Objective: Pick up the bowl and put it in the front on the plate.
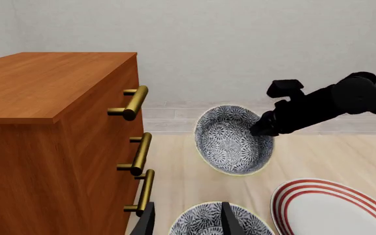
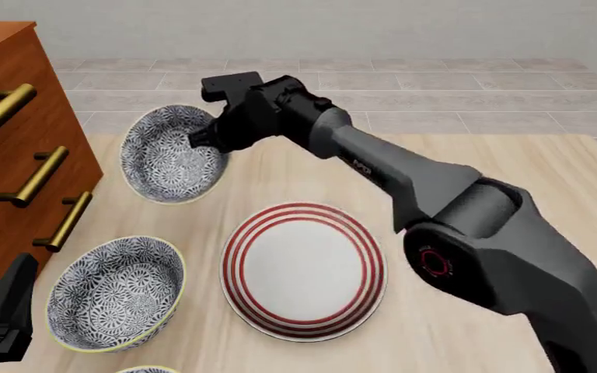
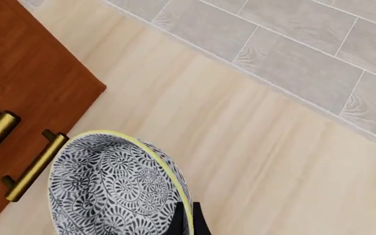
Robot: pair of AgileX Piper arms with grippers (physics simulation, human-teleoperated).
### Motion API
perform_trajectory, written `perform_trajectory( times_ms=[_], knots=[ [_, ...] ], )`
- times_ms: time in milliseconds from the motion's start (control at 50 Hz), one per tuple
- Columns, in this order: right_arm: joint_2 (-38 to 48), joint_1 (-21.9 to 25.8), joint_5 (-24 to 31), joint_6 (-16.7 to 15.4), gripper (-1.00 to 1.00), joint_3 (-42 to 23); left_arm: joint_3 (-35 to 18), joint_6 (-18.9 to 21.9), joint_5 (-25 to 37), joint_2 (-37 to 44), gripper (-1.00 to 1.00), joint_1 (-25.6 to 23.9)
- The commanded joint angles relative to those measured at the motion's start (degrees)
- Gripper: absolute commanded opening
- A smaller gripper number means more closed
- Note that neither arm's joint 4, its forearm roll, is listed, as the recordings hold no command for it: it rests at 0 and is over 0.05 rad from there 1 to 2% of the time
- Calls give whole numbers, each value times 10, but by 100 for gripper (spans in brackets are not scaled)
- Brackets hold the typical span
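Observation:
The bowl (image 2: 165, 158), blue-and-white patterned with a pale yellow rim, is tilted on its side at the back left, its inside facing the front. My right gripper (image 2: 207, 137) is shut on its rim. The left wrist view shows the bowl (image 1: 230, 139) and the right gripper (image 1: 261, 128) on its edge, and in the right wrist view the fingertips (image 3: 185, 221) pinch the bowl (image 3: 109, 188) at the rim. The plate (image 2: 239, 241), white with red rings, lies flat at the front middle, also seen as the plate (image 1: 332, 208). My left gripper (image 1: 186, 223) is open at the front left.
A second patterned bowl (image 2: 115, 294) sits at the front left under the left gripper, and the edge of a third bowl (image 2: 148, 370) shows at the bottom. A wooden drawer cabinet (image 2: 8, 116) with brass handles stands along the left, close to the held bowl.

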Motion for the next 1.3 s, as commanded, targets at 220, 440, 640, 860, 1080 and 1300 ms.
perform_trajectory(
  times_ms=[220, 440, 640, 860, 1080, 1300],
  knots=[
    [-215, -20, -180, 35, -100, 365, 0, 0, 0, 0, 100, 0],
    [-294, -32, -242, 66, -100, 501, 0, 0, 0, 0, 100, 0],
    [-346, -42, -273, 66, -100, 580, 0, 0, 0, 0, 100, 0],
    [-399, -51, -331, 97, -100, 691, 0, 0, 0, 0, 100, 0],
    [-418, -55, -357, 111, -100, 750, 0, 0, 0, 0, 100, 0],
    [-448, -66, -346, 116, -100, 792, 0, 0, 0, 0, 100, 0]
  ],
)
